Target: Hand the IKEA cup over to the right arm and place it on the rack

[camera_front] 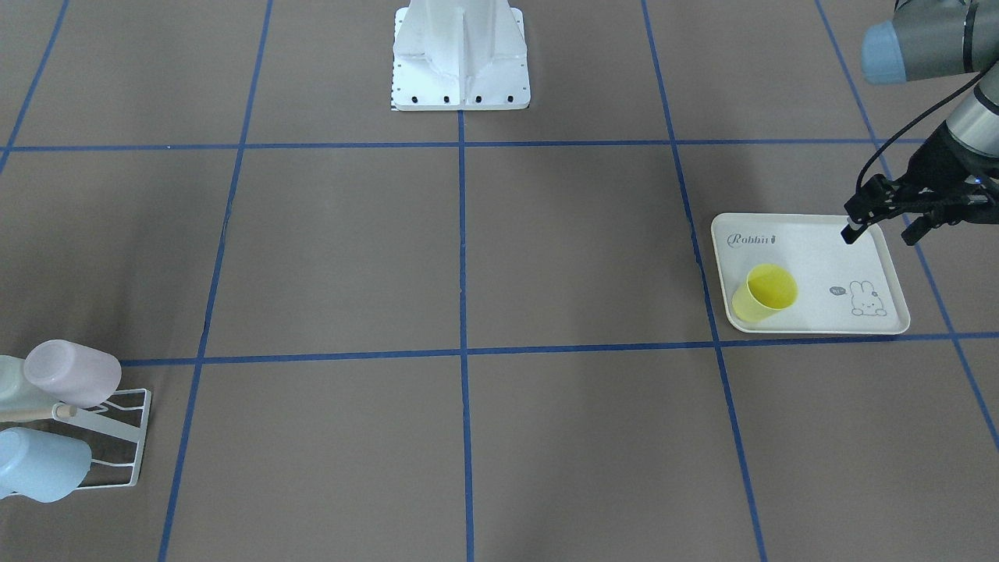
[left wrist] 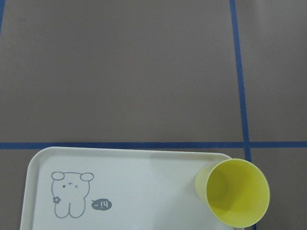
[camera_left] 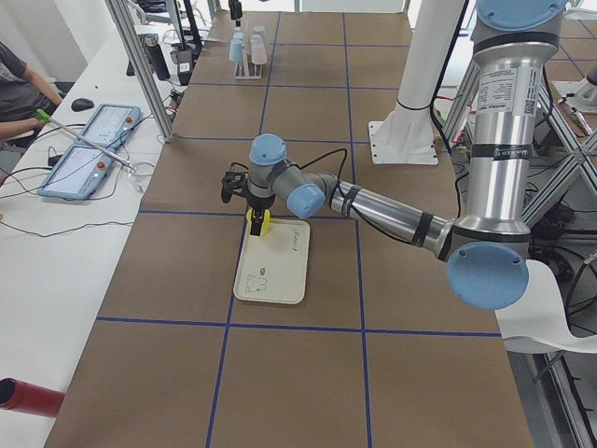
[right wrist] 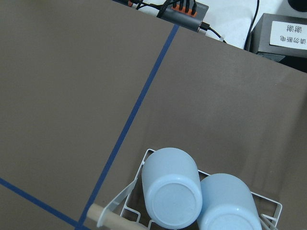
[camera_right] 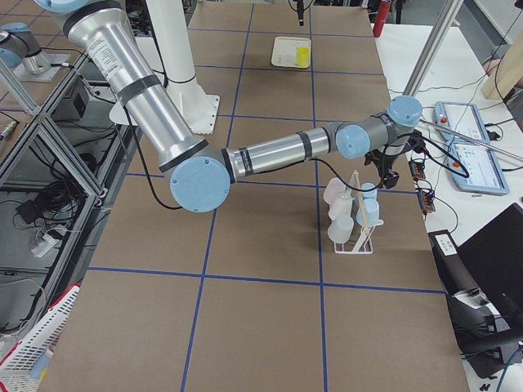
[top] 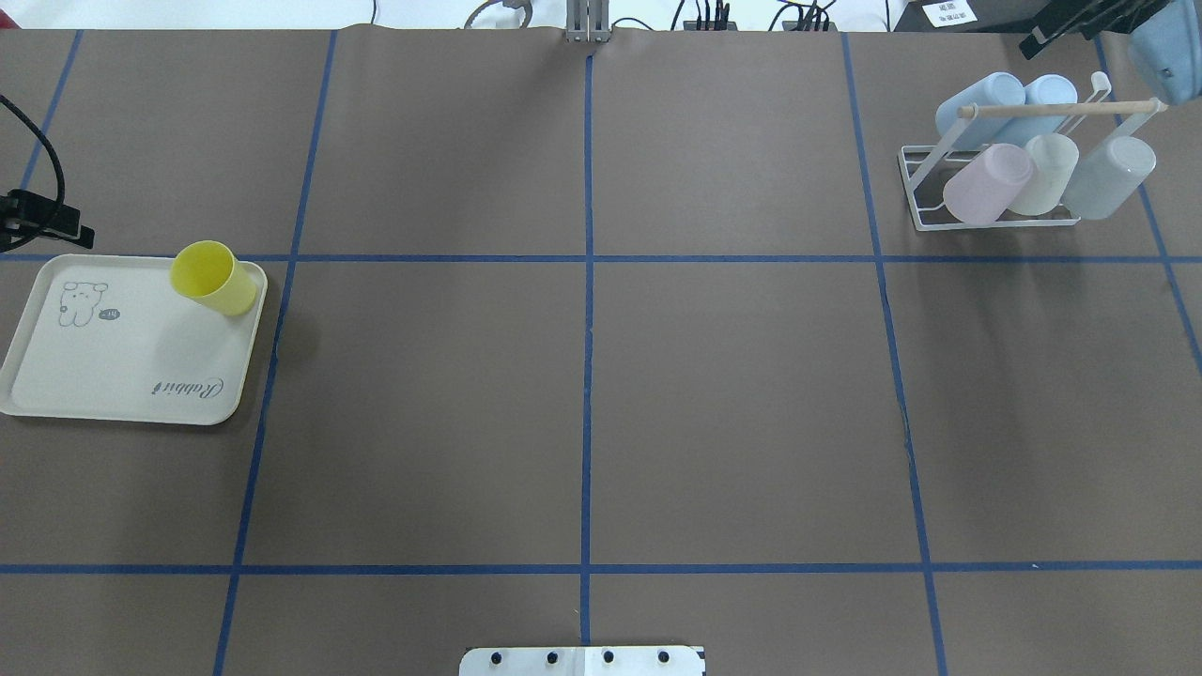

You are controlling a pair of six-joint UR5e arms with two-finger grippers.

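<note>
Fingers (camera_front: 852,231) of the left gripper (camera_front: 880,234) are spread wide apart and hold nothing. This gripper hangs up in the air over the tray (camera_front: 819,257) and does not touch it. One cream tray lies flat on the brown table (camera_front: 546,250). It has the word "Rabbit" on it, one small drawing of a bunny, and a tiny bubble that says "Hi". One yellow cup (camera_front: 765,293) stands on the tray, in the corner on the same short side as the word "Rabbit". The cup stands on its bottom, so its long way runs up and down, and its open mouth points up. It touches only the tray. Farther from the tray is one white base plate (camera_front: 460,78) where the robot stands. Well apart from the tray, at the other end of the table, is one white wire rack (top: 913,192) with one wooden rod (top: 1061,109) across its top. Five cups sit on the rack: two light blue cups (top: 979,105), one pink cup (top: 986,183), one white cup (top: 1047,174) and one pale grey cup (top: 1113,178). All five lean with their bottoms up. The right gripper (camera_right: 390,173), on the right arm (camera_right: 278,151), hangs just over the rack, and its fingers are spread wide apart.
</note>
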